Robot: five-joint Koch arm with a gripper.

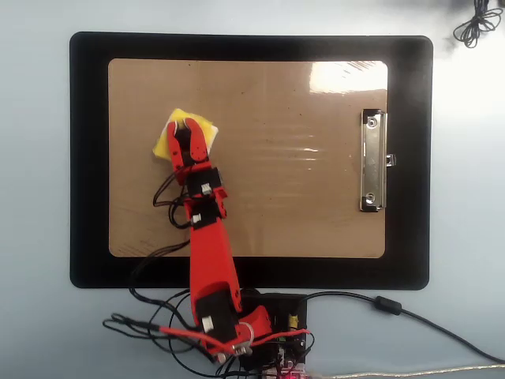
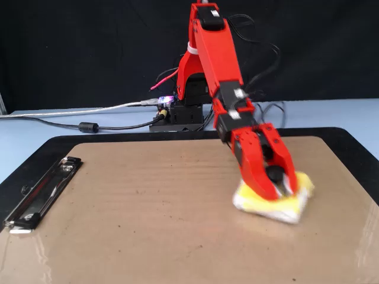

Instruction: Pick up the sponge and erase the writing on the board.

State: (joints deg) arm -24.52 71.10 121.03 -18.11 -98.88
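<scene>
The hand [image 2: 283,188] is clamped on the sponge [image 2: 273,204], pressed flat on the board [image 2: 136,231]; though blurred, it looks light and soft, best gripped across its top by the edges.

No readable text, labels, brands or numbers appear in either view. The board [image 1: 300,197] shows a bare glossy surface with no legible writing.
</scene>
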